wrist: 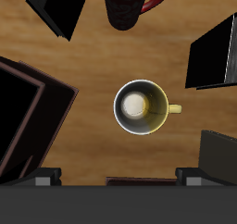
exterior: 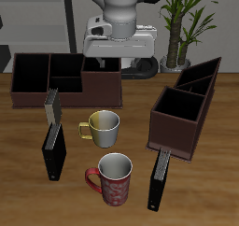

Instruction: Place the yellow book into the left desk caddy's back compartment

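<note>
The yellow book (exterior: 51, 106) stands upright near the long low box, showing its grey edge and a thin tan side; in the wrist view it seems to be the grey block (wrist: 218, 155). The left desk caddy (exterior: 179, 125) is a dark brown box with a big square section nearer the front. Its back compartment (exterior: 200, 77), with sloping walls, lies farther back. Part of the caddy shows in the wrist view (wrist: 26, 117). My gripper (exterior: 112, 58) hangs high near the table's back, open and empty (wrist: 116, 180), above the white mug and apart from the book.
A white mug with a yellow handle (exterior: 103, 127) (wrist: 139, 107) stands mid-table, with a red patterned mug (exterior: 114, 178) nearer the front. Two black books (exterior: 54, 153) (exterior: 160, 178) stand upright. The long low three-section box (exterior: 65, 77) lies at the back.
</note>
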